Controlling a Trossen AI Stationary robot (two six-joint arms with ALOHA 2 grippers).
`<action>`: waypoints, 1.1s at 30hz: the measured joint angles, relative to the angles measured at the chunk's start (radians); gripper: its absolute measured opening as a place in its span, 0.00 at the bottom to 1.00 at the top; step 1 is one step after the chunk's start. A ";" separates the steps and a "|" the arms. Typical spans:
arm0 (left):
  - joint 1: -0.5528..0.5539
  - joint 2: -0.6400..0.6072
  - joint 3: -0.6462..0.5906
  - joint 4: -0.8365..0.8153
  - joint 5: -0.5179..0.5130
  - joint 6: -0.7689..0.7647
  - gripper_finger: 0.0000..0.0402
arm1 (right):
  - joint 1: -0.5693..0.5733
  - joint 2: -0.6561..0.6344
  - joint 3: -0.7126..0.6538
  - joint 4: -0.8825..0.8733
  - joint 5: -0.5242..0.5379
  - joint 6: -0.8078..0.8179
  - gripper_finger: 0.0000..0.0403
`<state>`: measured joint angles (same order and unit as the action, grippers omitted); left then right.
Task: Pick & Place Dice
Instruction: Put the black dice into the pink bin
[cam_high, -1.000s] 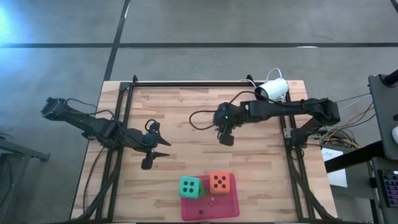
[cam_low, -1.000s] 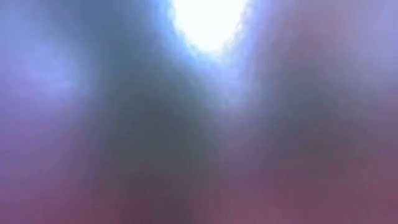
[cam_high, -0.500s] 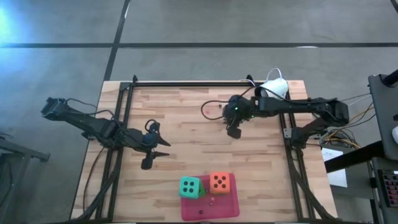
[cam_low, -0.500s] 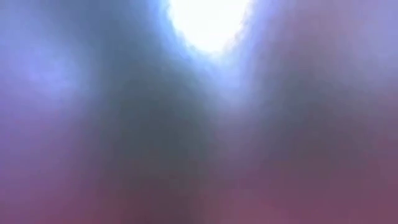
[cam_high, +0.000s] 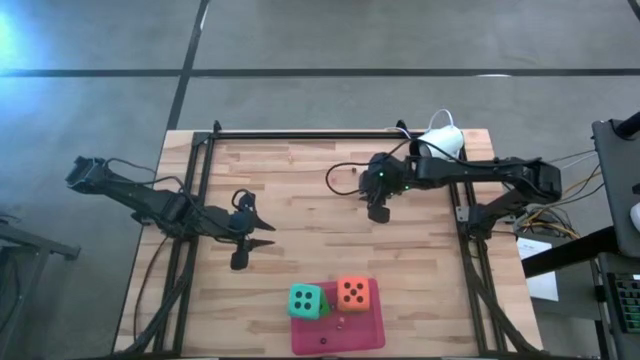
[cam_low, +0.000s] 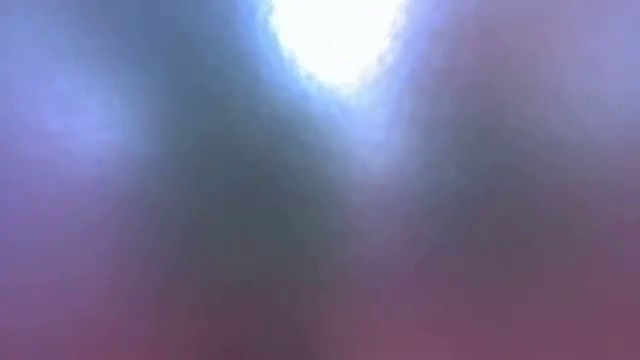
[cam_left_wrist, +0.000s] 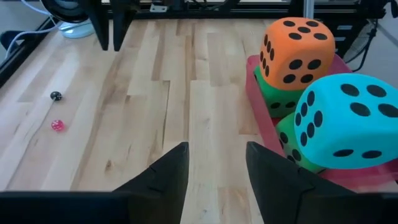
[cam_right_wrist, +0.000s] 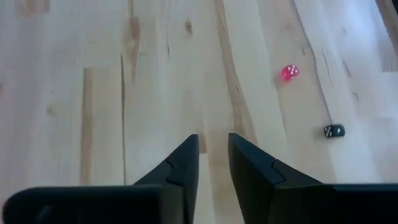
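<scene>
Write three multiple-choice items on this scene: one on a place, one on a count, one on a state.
1. The orange die sits:
A. on a green die
B. on bare wood
C. in the jaws

2. Tiny dice loose on the table, seen from the right wrist:
A. none
B. two
C. five

3. The left gripper is:
A. shut on the teal die
B. open, empty
C. out of view

Key: A, a green die shows beneath it on the pink mat; B, one pink die, one black die; B, bare wood shows between its jaws, the teal die off beside.
</scene>
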<state>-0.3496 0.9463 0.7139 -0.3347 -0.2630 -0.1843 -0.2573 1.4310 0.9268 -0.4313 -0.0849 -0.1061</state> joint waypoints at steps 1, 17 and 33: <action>0.000 0.000 0.000 0.001 0.000 0.000 0.41 | 0.000 0.008 0.005 0.003 0.001 -0.007 0.22; 0.001 0.000 0.000 -0.009 0.000 0.000 0.47 | -0.201 0.193 0.014 0.184 0.009 -0.094 0.42; 0.001 0.000 0.000 -0.027 0.001 0.000 0.49 | -0.341 0.313 0.014 0.291 -0.047 -0.141 0.46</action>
<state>-0.3489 0.9463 0.7139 -0.3618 -0.2623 -0.1846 -0.5987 1.7445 0.9405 -0.1406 -0.1317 -0.2470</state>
